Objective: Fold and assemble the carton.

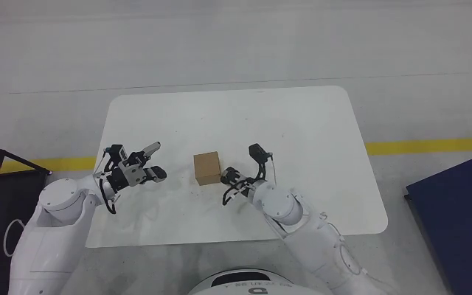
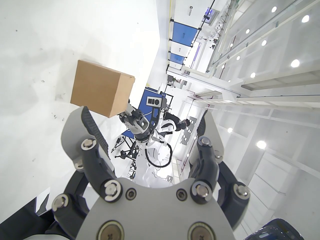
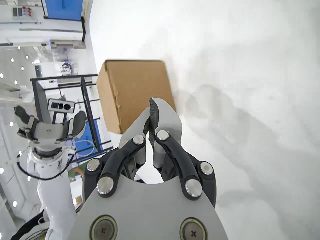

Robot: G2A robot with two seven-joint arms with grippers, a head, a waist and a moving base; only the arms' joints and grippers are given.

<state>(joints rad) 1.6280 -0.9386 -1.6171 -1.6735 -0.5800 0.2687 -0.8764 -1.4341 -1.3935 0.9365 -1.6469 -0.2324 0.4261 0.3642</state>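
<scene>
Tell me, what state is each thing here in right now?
carton: closed up, standing on the table, held by neither gripper.
left gripper: open, empty, apart from the carton.
right gripper: shut, empty, close beside the carton.

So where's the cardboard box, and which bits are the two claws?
carton (image 1: 206,163): top view, its top face.
left claw (image 1: 155,161): top view, the gap between its open fingertips.
right claw (image 3: 153,108): right wrist view, where its shut fingertips meet.
</scene>
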